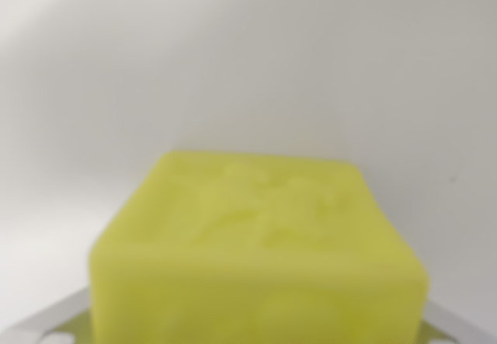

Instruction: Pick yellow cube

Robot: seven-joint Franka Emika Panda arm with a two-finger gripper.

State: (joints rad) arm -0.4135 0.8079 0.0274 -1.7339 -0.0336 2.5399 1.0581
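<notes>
**Yellow cube sits right at the gripper, fingers barely in view**

Left to right in the wrist view:

Bottom left corner: a pale metallic sliver (46, 324), most likely part of the gripper (256, 336) or its finger base. It slopes up toward the cube and has a small dark notch or hole near the edge. Blurred, so I can't say more.

Centre: the yellow cube (260, 243) fills the lower middle of the picture, very close and out of focus. Its top face shows a faint embossed mark, unreadable. The front face runs off the bottom edge. It looks roughly squared to the camera and shows no clear long axis. It lies straight ahead of the wrist, centred between the two metallic slivers, slightly toward the wrist view's right.

Bottom right corner: a matching pale sliver (458, 324), sloping the other way.

Behind everything: a plain white surface (248, 64), with a soft shadow on the far side of the cube. No containers in view.

Gripper state: fingertips are hidden by the cube or out of frame. I can't tell how wide the jaws stand, but they seem to grip the cube.

Judgement: the cube seems held between the fingers, so the coming move turns on lifting or carrying it. I can't tell whether the cube rests on the surface or is lifted.
</notes>
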